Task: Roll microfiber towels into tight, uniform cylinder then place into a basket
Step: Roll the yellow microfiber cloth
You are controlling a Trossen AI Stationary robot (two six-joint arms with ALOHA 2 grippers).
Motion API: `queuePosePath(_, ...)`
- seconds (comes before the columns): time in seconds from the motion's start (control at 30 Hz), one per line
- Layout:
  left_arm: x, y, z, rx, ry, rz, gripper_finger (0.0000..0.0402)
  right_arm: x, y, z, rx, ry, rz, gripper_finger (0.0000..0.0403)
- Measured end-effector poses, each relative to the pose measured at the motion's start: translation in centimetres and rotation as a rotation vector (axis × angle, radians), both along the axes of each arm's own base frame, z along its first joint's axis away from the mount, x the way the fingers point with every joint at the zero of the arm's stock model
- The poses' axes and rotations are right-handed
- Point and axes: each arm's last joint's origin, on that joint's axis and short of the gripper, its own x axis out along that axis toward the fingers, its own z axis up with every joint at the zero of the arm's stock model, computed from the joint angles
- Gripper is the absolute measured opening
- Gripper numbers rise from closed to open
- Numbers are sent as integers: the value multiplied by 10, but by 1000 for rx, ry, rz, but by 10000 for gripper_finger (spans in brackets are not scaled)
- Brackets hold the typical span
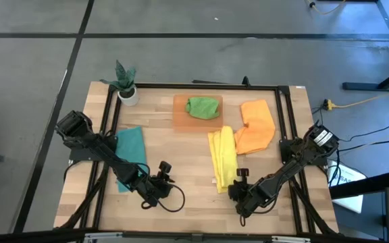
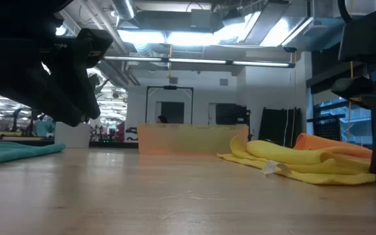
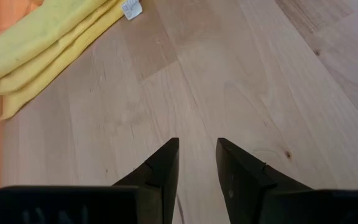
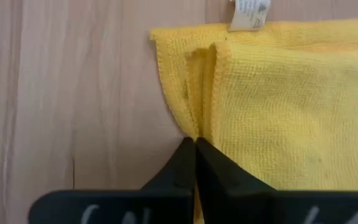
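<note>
Right hand (image 4: 195,144) clamped, seemingly on yellow towel (image 4: 278,106) fold; high view hides this.

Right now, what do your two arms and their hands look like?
Both arms are dark, jointed links running from black housings at the table's side rails. The right arm's base shows a white label; black cables trail off beside it. The left hand and right hand each have two black, wedge-shaped fingers tapering to narrow tips on a black crossbar. The right crossbar bears faint pale lettering.
</note>
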Motion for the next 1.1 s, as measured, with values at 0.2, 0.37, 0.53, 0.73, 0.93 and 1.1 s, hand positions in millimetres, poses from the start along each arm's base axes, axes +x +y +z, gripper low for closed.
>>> queuePosePath(0.2,0,0,0,0,0,0,98,11,8,35,-35,46,-8,3)
queuePosePath(0.37,0,0,0,-1,-1,-1,98,20,7,59,-72,65,-29,2)
queuePosePath(0.53,0,-1,0,-17,10,-14,98,30,-6,65,-95,74,-76,1)
queuePosePath(0.73,0,-1,0,-19,11,-16,98,42,-29,63,-127,107,-102,1)
queuePosePath(0.93,0,-1,0,-19,11,-15,98,45,-55,50,-158,161,-157,0)
queuePosePath(1.1,0,-1,0,-16,11,-18,98,46,-72,36,-170,180,-161,0)
